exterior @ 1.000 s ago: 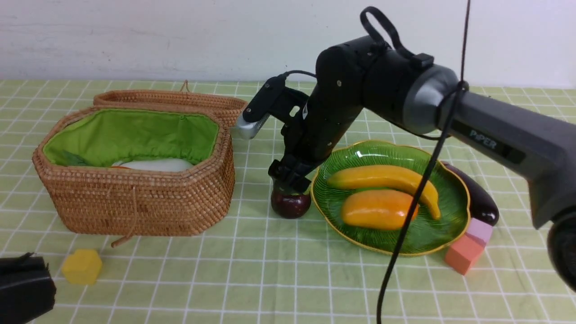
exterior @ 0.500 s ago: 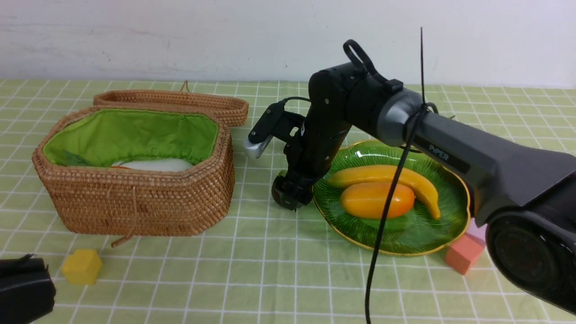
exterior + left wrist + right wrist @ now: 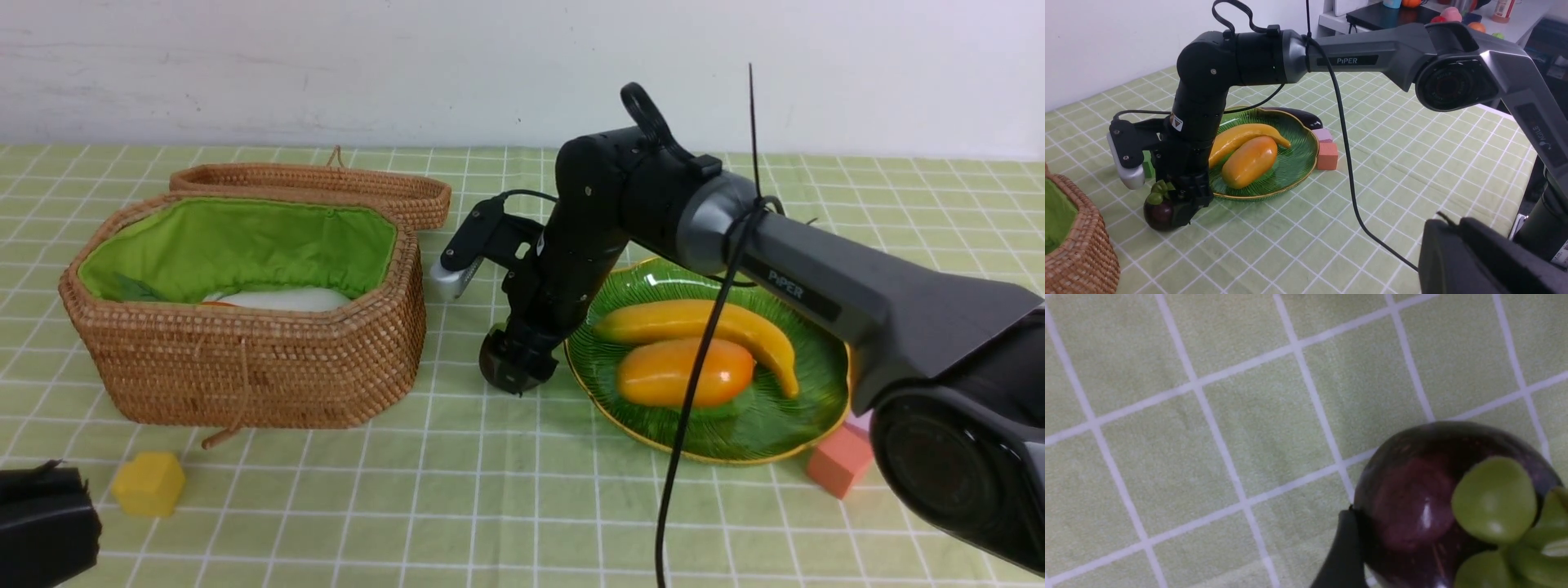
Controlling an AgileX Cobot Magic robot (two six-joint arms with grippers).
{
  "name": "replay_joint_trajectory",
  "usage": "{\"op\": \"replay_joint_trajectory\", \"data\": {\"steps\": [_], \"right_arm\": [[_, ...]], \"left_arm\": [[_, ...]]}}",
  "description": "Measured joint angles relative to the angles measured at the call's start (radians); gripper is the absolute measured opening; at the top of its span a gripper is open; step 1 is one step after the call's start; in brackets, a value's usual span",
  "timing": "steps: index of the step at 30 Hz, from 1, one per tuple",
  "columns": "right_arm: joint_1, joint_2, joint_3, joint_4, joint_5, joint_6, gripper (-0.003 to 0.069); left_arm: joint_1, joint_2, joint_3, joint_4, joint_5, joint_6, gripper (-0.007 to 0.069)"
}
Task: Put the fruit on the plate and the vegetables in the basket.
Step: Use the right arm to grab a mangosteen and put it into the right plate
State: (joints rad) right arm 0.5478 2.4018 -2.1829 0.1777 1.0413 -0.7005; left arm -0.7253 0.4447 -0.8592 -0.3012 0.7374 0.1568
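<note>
Block (image 3: pixel 148 483): yellow, on the near cloth (image 3: pixel 490 498).
Left gripper (image 3: pixel 53 490): near corner, fingers pressed together.
Basket (image 3: pixel 245 367): stood open; radish (image 3: pixel 277 299) lay inside.
Mangosteen (image 3: pixel 1161 212): on the cloth between basket and plate (image 3: pixel 784 412), just beside its rim.
Right gripper (image 3: pixel 514 371): straddled the mangosteen, fingers wide, one finger (image 3: pixel 1341 555) touching it; grip could not be told.
Plate: held banana (image 3: pixel 702 320) and mango (image 3: pixel 682 373).
Eggplant (image 3: pixel 1294 116): just right of plate.

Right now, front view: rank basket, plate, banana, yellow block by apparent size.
Largest to smallest:
1. basket
2. plate
3. banana
4. yellow block
The block sits nearest the camera yet looks smallest, so the order holds.
</note>
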Motion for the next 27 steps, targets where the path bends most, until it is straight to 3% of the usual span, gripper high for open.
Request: {"op": "replay_joint_trajectory", "data": {"steps": [14, 17, 27], "right_arm": [[0.012, 0.005, -0.023, 0.01, 0.036, 0.0, 0.0567], [0.014, 0.018, -0.082, 0.014, 0.159, 0.05, 0.0567], [0.014, -0.069, -0.219, 0.015, 0.203, 0.342, 0.0567]], "left_arm": [[0.0, 0.0, 0.0, 0.004, 0.012, -0.002, 0.0039], [0.0, 0.0, 0.0, 0.011, 0.019, -0.002, 0.0039], [0.0, 0.0, 0.0, 0.035, 0.019, -0.002, 0.0039]]}}
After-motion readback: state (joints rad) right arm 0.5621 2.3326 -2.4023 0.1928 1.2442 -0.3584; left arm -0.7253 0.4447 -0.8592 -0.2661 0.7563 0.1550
